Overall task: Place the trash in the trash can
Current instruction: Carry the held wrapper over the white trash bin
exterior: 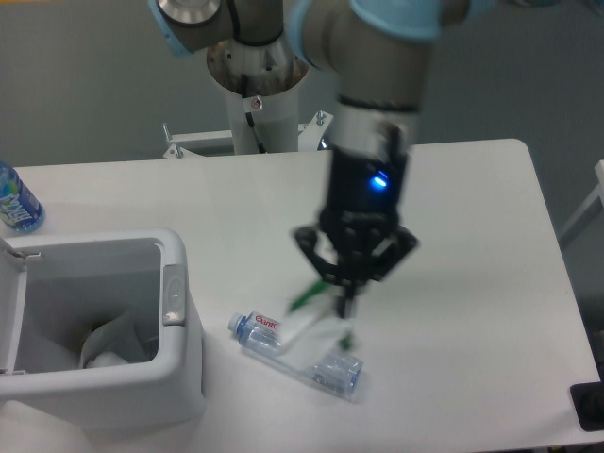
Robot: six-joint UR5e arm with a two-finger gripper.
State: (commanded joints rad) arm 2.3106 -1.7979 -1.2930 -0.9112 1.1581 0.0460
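**Trash can open, bottle not yet in**

Take the trash can [175, 311] as your landmark: its lid is up, and something white already lies inside, though you cannot tell what. Far behind it, at the table's [472, 208] left edge, stands the blue-labelled bottle [16, 200]. Right of the can, the crushed bottle [297, 357] lies flat. High above it, the gripper [342, 294] hangs blurred, seemingly pinching the white wrapper [311, 316]; you cannot confirm this.

bottle [297, 356]: clear glossy plastic | trash can [179, 363]: smooth white plastic | table [472, 236]: matt white
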